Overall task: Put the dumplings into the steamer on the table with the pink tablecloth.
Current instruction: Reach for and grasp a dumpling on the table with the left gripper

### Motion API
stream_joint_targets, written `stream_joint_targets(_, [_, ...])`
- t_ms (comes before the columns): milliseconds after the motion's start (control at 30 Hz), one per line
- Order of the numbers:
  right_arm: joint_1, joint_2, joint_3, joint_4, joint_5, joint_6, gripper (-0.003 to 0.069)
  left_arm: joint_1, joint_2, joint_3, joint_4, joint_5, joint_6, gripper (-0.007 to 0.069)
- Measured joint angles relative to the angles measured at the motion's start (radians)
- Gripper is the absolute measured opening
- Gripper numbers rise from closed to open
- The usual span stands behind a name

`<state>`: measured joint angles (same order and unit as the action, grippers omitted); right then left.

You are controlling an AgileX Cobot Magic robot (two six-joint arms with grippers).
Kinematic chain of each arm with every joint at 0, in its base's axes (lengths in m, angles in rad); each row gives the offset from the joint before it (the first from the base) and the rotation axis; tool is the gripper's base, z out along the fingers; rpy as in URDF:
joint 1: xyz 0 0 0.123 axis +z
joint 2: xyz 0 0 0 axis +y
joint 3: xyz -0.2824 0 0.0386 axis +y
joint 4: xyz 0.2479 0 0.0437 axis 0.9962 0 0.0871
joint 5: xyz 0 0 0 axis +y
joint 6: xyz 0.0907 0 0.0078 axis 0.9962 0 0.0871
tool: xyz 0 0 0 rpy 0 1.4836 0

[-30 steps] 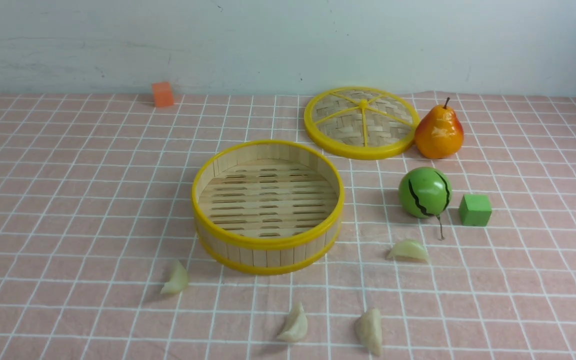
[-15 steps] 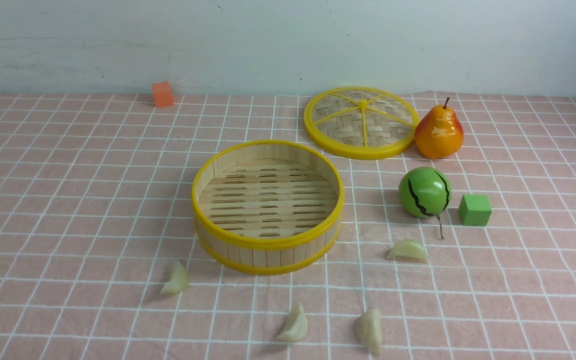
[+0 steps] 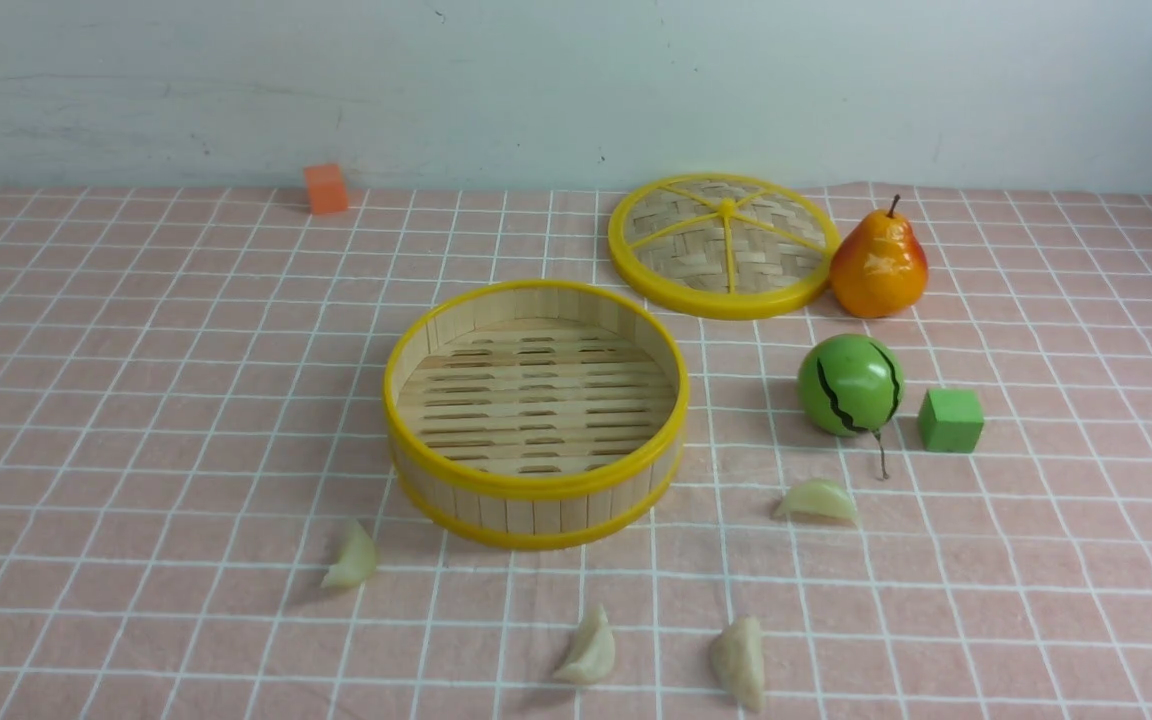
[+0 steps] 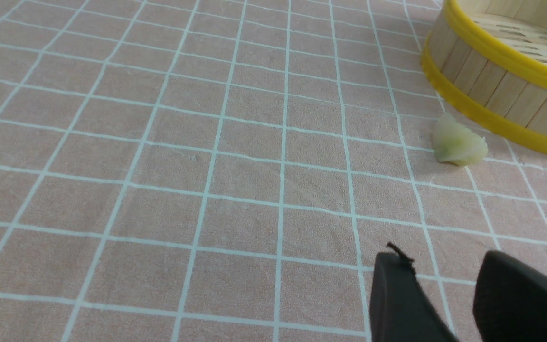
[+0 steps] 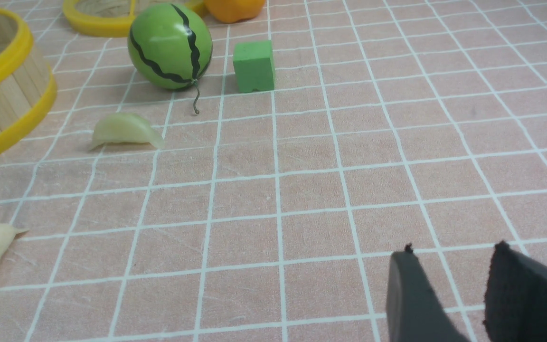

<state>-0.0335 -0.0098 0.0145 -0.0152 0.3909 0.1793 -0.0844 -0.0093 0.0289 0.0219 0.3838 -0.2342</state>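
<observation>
Only the wrist views show the left gripper [image 4: 444, 259] and right gripper [image 5: 454, 251]: jaws somewhat apart, holding nothing. Only the front view shows all four dumplings [image 3: 588, 647], outside the steamer [image 3: 536, 512] at its 4, 5, 6 and 7 o'clock, on gridded pink cloth [image 3: 136, 400]; pale wall [image 3: 576, 80] behind.
</observation>
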Motion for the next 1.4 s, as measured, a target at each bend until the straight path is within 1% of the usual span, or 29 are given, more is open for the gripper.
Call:
stream_joint_targets(167, [0.000, 0.000, 0.000, 0.031, 0.000, 0.004, 0.0239, 0.000, 0.000, 0.000, 0.000, 0.000, 0.000, 0.0238])
stream_joint_targets(467, [0.000, 0.000, 0.000, 0.047, 0.000, 0.005, 0.0239, 0.000, 0.000, 0.000, 0.000, 0.000, 0.000, 0.0238])
stream_joint_targets(733, [0.000, 0.000, 0.000, 0.112, 0.000, 0.005, 0.0239, 0.000, 0.000, 0.000, 0.000, 0.000, 0.000, 0.0238])
stream_joint_targets(1033, [0.000, 0.000, 0.000, 0.118, 0.000, 0.006, 0.0239, 0.000, 0.000, 0.000, -0.002, -0.023, -0.004, 0.0238])
stream_joint_targets(1100, [0.000, 0.000, 0.000, 0.122, 0.000, 0.006, 0.0239, 0.000, 0.000, 0.000, -0.073, -0.072, -0.053, 0.0238])
stream_joint_targets(1133, [0.000, 0.000, 0.000, 0.130, 0.000, 0.006, 0.0239, 0.000, 0.000, 0.000, -0.138, -0.097, -0.098, 0.0238])
stream_joint_targets(1167, [0.000, 0.000, 0.000, 0.133, 0.000, 0.006, 0.0239, 0.000, 0.000, 0.000, -0.154, -0.103, -0.110, 0.0238])
stream_joint_targets(1233, [0.000, 0.000, 0.000, 0.195, 0.001, 0.026, 0.0239, 0.000, 0.000, 0.000, -0.393, -0.153, -0.278, 0.0238])
stream_joint_targets(1300, [0.000, 0.000, 0.000, 0.304, 0.006, 0.072, 0.0239, 0.000, 0.000, 0.000, -0.582, -0.173, -0.409, 0.0238])
stream_joint_targets(1333, [0.000, 0.000, 0.000, 0.332, 0.007, 0.094, 0.0239, 0.000, 0.000, 0.000, -0.637, -0.175, -0.434, 0.0238])
stream_joint_targets(1367, [0.000, 0.000, 0.001, 0.474, 0.017, 0.161, 0.0239, 0.000, 0.000, 0.000, -0.769, -0.184, -0.518, 0.0238])
stream_joint_targets(1400, [0.000, 0.000, 0.002, 0.491, 0.017, 0.178, 0.0239, 0.000, 0.000, 0.000, -0.780, -0.185, -0.518, 0.0238])
